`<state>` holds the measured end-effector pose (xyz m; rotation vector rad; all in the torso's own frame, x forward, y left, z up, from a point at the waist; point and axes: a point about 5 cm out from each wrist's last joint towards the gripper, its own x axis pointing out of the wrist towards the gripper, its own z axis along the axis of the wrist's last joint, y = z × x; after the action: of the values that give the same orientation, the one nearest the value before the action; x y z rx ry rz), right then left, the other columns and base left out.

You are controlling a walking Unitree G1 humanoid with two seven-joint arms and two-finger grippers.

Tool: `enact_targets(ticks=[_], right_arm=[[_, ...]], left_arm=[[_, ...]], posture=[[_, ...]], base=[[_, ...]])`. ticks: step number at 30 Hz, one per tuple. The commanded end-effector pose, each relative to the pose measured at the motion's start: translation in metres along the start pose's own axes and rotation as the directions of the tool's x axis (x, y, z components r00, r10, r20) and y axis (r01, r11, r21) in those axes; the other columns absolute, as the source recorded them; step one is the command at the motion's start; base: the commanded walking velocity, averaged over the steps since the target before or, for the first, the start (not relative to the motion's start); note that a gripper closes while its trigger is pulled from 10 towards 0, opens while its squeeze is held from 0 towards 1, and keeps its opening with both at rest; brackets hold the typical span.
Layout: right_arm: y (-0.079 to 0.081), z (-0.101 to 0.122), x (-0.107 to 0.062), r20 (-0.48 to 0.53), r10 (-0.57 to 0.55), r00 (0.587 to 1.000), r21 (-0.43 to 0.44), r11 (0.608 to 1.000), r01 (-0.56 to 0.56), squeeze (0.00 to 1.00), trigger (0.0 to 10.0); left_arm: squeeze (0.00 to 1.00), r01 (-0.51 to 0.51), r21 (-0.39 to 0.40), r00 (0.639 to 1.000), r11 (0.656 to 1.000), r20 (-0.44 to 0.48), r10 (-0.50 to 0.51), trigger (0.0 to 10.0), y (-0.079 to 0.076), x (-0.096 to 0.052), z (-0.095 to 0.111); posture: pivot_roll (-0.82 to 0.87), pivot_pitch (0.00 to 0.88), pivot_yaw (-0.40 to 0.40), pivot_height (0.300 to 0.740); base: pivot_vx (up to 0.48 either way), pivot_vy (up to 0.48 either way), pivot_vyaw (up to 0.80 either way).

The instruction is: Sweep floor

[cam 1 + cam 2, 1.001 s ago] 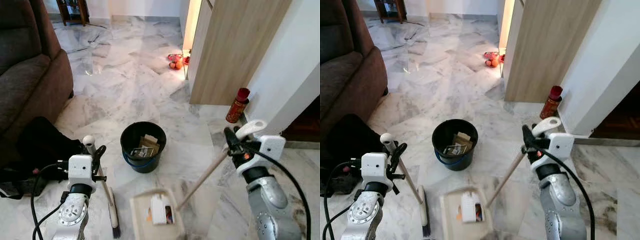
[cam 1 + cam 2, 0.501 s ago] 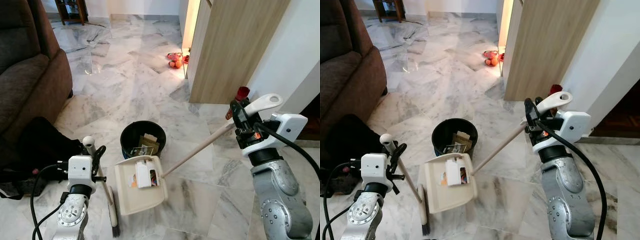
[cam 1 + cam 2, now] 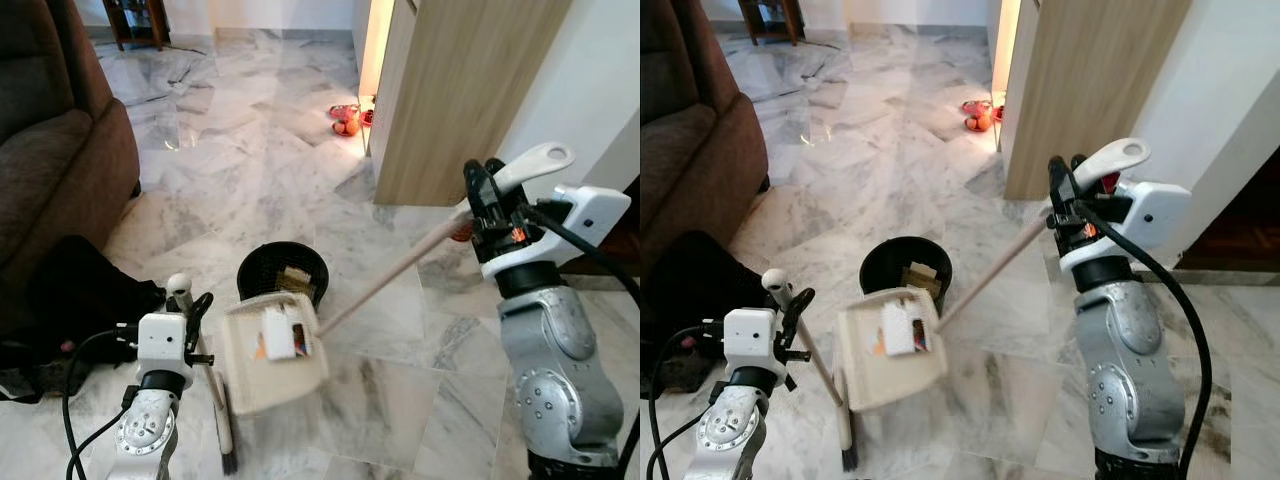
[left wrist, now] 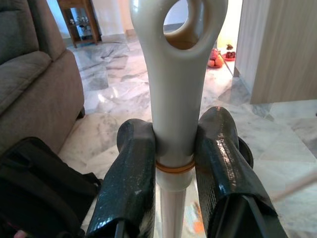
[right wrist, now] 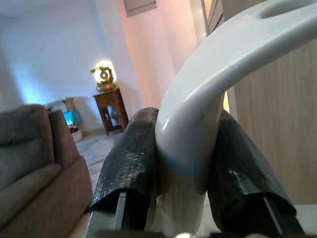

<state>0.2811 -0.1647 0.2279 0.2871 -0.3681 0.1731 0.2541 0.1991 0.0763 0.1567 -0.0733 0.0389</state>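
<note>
My right gripper (image 3: 482,196) is shut on the white grip of a long-handled cream dustpan (image 3: 266,386). The wooden handle (image 3: 395,275) slants down to the pan, which hangs tilted in front of a black bin (image 3: 262,262) and hides its near rim. A white packet and small scraps (image 3: 276,333) lie on the pan. Paper rubbish shows inside the bin. My left gripper (image 3: 196,311) is shut on the grey broom handle (image 4: 173,99), low at the left. The broom head (image 3: 226,432) rests on the marble floor beside the pan.
A brown sofa (image 3: 50,150) and a black bag (image 3: 70,300) stand to the left. A wooden panel (image 3: 450,100) and a white wall (image 3: 590,90) close the right side. Small red and orange things (image 3: 347,118) lie on the floor far ahead.
My right arm has risen and lifted the dustpan off the floor, carrying it forward and left up to the bin and tilting it. The left arm and broom have stayed put.
</note>
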Motion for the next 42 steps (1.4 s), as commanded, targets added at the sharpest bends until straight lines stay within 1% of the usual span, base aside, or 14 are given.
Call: enact_targets(ticks=[1,4,7,15,23,27,30,35,42], right_arm=[[0.002,0.012,0.004,0.071,-0.002,0.997,0.005,1.0,0.002,0.0,10.0],[0.002,0.011,0.012,0.098,-0.027,0.995,0.004,1.0,0.026,0.0,10.0],[0.003,0.009,0.017,0.102,-0.032,0.994,0.007,0.999,0.031,0.0,10.0],[0.008,0.005,0.02,0.105,-0.026,0.994,0.016,1.0,0.025,0.0,10.0],[0.008,0.001,0.022,0.107,-0.031,0.994,0.015,0.999,0.03,0.0,10.0],[0.008,0.0,0.023,0.109,-0.028,0.994,0.015,1.0,0.027,0.0,10.0],[0.009,0.0,0.023,0.109,-0.026,0.994,0.015,1.0,0.025,0.0,10.0],[0.009,0.0,0.024,0.112,-0.027,0.993,0.015,1.0,0.025,0.0,10.0],[0.008,0.0,0.025,0.118,-0.029,0.993,0.013,1.0,0.028,0.0,10.0]], left_arm=[[0.0,-0.004,0.017,1.0,1.0,0.022,0.004,10.0,0.001,-0.002,0.003],[0.0,0.0,0.023,1.0,1.0,0.021,0.0,10.0,0.001,-0.005,0.003],[0.0,-0.007,0.024,1.0,1.0,0.015,0.007,10.0,0.003,-0.007,0.003],[0.0,-0.025,0.028,1.0,0.999,0.02,0.024,10.0,0.005,-0.008,0.003],[0.0,-0.032,0.033,0.999,0.999,0.024,0.031,10.0,0.006,-0.01,0.004],[0.0,-0.077,0.06,0.996,0.995,0.052,0.074,10.0,0.013,-0.017,0.009],[0.0,-0.115,0.083,0.99,0.99,0.087,0.108,10.0,0.019,-0.021,0.017],[0.0,-0.165,0.101,0.98,0.981,0.132,0.151,10.0,0.026,-0.022,0.028],[0.0,-0.156,0.114,0.982,0.981,0.123,0.142,10.0,0.023,-0.023,0.027]], posture=[[0.14,0.092,-0.02,0.74],[0.14,0.09,-0.021,0.74],[0.15,0.088,-0.023,0.74],[0.16,0.086,-0.022,0.74],[0.16,0.08,-0.022,0.74],[0.16,0.077,-0.022,0.74],[0.16,0.075,-0.022,0.74],[0.16,0.07,-0.024,0.74],[0.16,0.072,-0.025,0.74]], base=[[0.0,0.0,0.0],[0.0,0.0,0.0],[0.0,0.0,0.0],[0.0,0.0,0.0],[0.264,0.0,0.0],[0.276,0.0,0.0],[0.277,0.0,0.0],[0.279,0.0,0.0],[0.291,0.0,0.0]])
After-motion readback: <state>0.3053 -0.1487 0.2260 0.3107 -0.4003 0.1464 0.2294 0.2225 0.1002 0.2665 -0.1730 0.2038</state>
